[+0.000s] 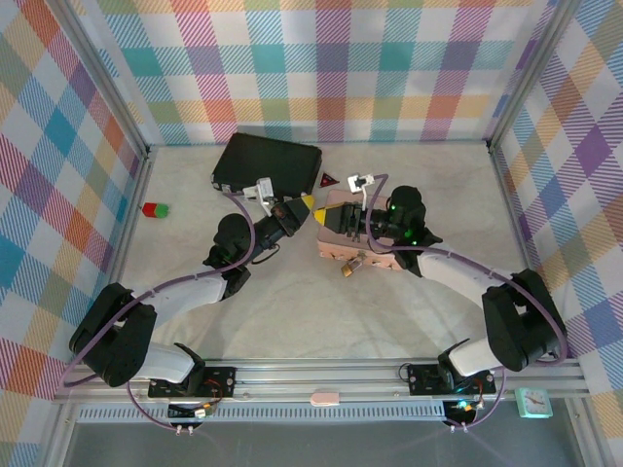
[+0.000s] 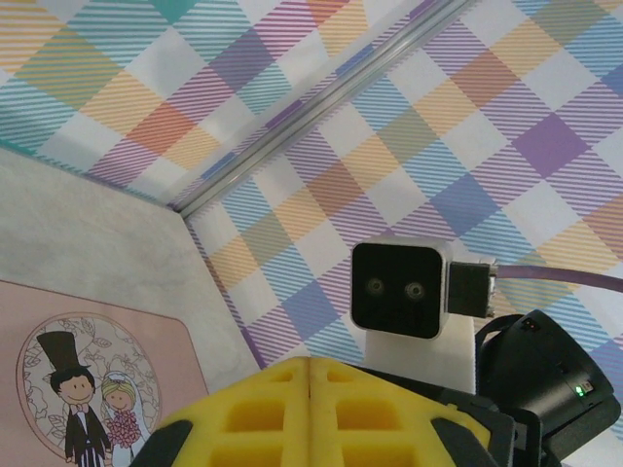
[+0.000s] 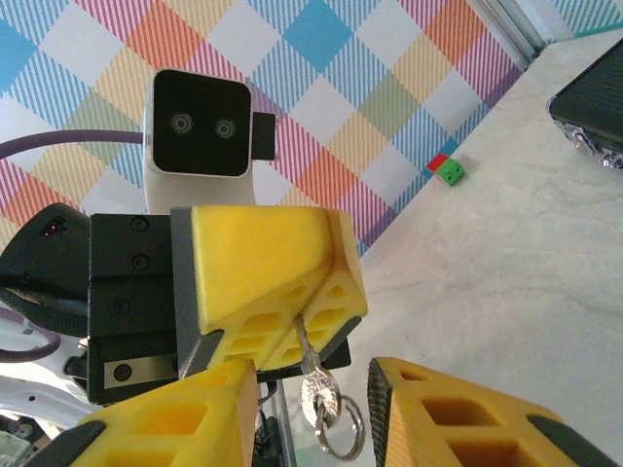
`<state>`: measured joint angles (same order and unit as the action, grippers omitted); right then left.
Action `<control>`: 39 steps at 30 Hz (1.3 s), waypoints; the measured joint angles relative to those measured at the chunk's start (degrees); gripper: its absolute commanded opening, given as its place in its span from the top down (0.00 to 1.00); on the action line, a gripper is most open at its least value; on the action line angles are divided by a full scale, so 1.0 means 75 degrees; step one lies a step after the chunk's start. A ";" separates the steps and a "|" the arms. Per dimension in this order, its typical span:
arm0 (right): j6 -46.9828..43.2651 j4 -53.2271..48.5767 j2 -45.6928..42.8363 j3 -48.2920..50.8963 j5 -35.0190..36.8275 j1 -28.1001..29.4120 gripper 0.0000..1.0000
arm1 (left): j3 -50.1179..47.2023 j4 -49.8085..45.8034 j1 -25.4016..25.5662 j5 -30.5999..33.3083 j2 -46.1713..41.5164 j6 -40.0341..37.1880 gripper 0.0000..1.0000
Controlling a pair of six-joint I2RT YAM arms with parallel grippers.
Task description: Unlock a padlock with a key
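Passing the tiny silver metal key (image 3: 309, 362), we pinch it in left fingers (image 3: 263, 282); right fingers (image 3: 458, 418) sit apart around it and should close squarely. The small gold padlock (image 1: 351, 266) hangs by the pink box (image 2: 146, 302).

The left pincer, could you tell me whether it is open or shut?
Shut: the left pincer clamps the key, yellow fingers pressed together, key ring dangling below.
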<state>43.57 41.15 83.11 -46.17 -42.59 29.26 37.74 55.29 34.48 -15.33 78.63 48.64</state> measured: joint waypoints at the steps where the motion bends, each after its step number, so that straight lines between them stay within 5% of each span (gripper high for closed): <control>1: 0.0026 0.0003 0.0015 0.0003 -0.0012 0.0000 0.65 | -0.0003 0.0017 0.0000 0.0003 0.0000 0.0000 1.00; 19: 0.0192 0.0227 0.0149 0.0044 -0.0032 0.0000 0.76 | -0.0015 0.0105 0.0050 0.0064 -0.0009 0.0003 1.00; 25: 0.0312 0.0455 0.0245 0.0044 -0.0102 0.0000 1.00 | -0.0055 0.0111 0.0050 0.0189 -0.0009 0.0006 1.00; 28: 0.0300 0.0417 0.0248 0.0044 -0.0102 0.0000 1.00 | -0.0067 0.0105 0.0050 0.0236 -0.0017 0.0009 1.00; 30: 0.0227 0.0300 0.0236 0.0044 -0.0055 0.0000 1.00 | -0.0073 0.0012 0.0050 0.0265 -0.0055 -0.0012 0.85; 32: 0.0038 -0.0055 0.0146 0.0044 0.0076 0.0003 1.00 | -0.0099 -0.0271 0.0050 0.0323 -0.0181 -0.0108 0.45; 33: -0.0073 -0.0323 0.0070 0.0044 0.0154 0.0009 1.00 | -0.0099 -0.0428 0.0050 0.0350 -0.0274 -0.0154 0.32; 35: -0.0361 -0.1049 -0.0204 0.0052 0.0437 0.0006 1.00 | -0.0099 -0.0988 0.0050 0.0460 -0.0612 -0.0382 0.21; 39: -0.1040 -0.2658 -0.0918 0.0061 0.1148 -0.0003 1.00 | 0.0041 -0.2477 0.0047 0.0691 -0.1282 -0.1046 0.21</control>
<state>35.77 21.21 76.23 -45.71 -33.98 29.23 38.04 36.71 34.83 -10.15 69.01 40.80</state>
